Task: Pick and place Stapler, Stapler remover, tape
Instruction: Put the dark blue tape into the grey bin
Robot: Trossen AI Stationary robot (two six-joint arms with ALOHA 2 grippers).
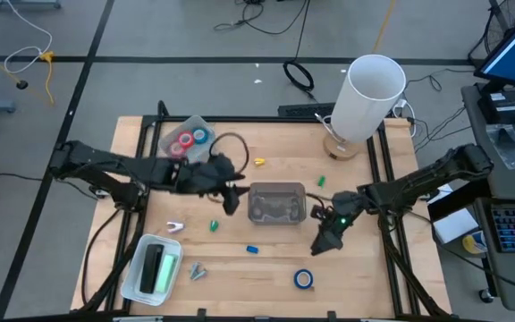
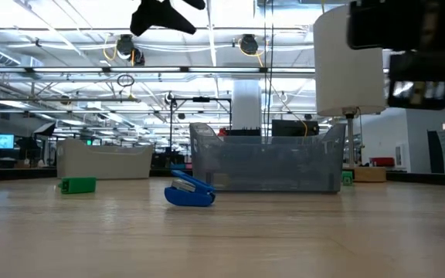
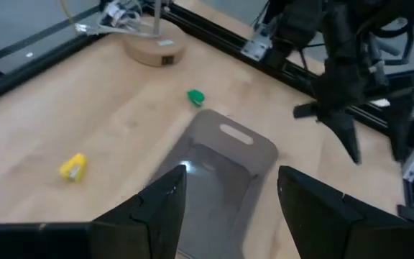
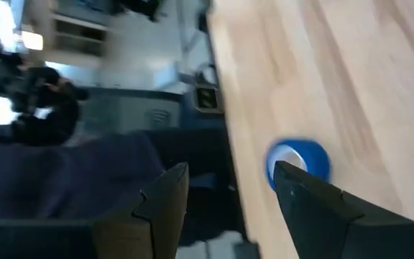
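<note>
My left gripper [image 1: 232, 199] [image 3: 228, 183] hangs open above the left end of a clear bin [image 1: 277, 203] [image 3: 221, 165] at the table's middle, holding nothing. My right gripper [image 1: 322, 246] [image 4: 228, 173] is open and slants down right of the bin, above the table, with a blue tape roll [image 1: 304, 279] [image 4: 298, 162] lying flat near the front edge beyond it. Red, pink and blue tape rolls sit in a clear tub [image 1: 189, 139] at the far left. A blue stapler rests on the table in front of the bin.
A white tray [image 1: 141, 279] at the front left holds a green and black thing. Small yellow [image 1: 259, 162] and green [image 1: 213, 225] pieces lie scattered on the wood. A tall white cylinder [image 1: 369, 94] on a wooden base stands at the far right.
</note>
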